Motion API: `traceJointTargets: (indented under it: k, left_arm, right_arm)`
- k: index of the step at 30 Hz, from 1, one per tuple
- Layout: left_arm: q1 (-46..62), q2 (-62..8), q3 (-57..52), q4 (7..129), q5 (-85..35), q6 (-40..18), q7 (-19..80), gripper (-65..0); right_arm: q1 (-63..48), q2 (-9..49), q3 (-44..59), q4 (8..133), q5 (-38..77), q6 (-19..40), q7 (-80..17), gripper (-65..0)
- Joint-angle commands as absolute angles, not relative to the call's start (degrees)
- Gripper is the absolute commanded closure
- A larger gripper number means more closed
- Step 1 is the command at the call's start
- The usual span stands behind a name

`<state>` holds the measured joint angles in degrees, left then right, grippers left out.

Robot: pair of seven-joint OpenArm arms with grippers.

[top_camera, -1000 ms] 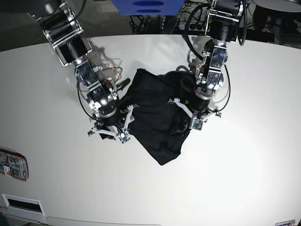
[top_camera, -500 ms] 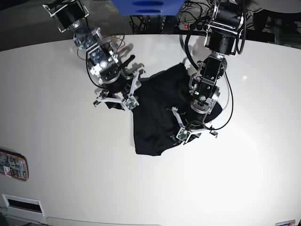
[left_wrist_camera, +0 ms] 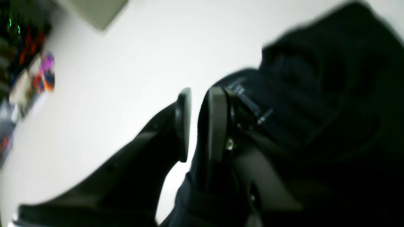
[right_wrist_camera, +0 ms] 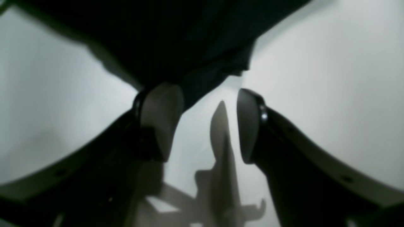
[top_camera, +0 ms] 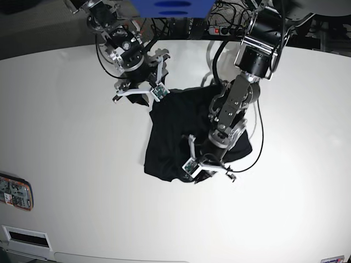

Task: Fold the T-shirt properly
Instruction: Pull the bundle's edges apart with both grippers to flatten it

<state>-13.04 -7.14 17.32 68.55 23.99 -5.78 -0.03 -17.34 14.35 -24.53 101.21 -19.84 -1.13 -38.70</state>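
The black T-shirt (top_camera: 175, 131) lies crumpled in the middle of the white table (top_camera: 77, 153). My left gripper (top_camera: 204, 171) is at the shirt's near right edge. In the left wrist view my left gripper (left_wrist_camera: 199, 123) is almost shut, with folds of the T-shirt (left_wrist_camera: 315, 94) gathered at its right finger and between the fingers lower down. My right gripper (top_camera: 143, 99) is at the shirt's far left corner. In the right wrist view my right gripper (right_wrist_camera: 205, 123) is open, and the T-shirt lies beyond the tip of its left finger.
A small device with a red rim (top_camera: 15, 192) lies at the table's left edge. A blue object (top_camera: 170, 6) and cables (top_camera: 219, 27) are behind the table's far edge. A white box (top_camera: 24, 238) is at the near left.
My right gripper has moved from the near left to the far side. My left gripper has moved nearer and leftward. The shirt has shifted and bunched.
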Motion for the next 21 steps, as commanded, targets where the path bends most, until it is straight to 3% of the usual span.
traceJointTargets:
  k: [1, 13, 21]
  left_arm:
    - [-14.7, -6.8, 17.4, 69.8, 23.8, -4.8, -1.6, -10.2]
    - [-15.4, -9.9, 17.5, 70.7, 23.8, -4.8, -1.6, -10.2]
    - [-6.6, -11.5, 8.8, 92.4, 23.8, -4.7, -1.6, -10.6]
  right_arm:
    - [-16.8, 14.4, -25.6, 102.5, -20.2, -1.5, -37.4, -30.8]
    - [-16.8, 14.4, -28.0, 102.6, -20.3, -1.5, -37.5, -30.8]
    - [-16.7, 14.5, -28.1, 109.0, -20.3, -1.5, -35.7, -31.0]
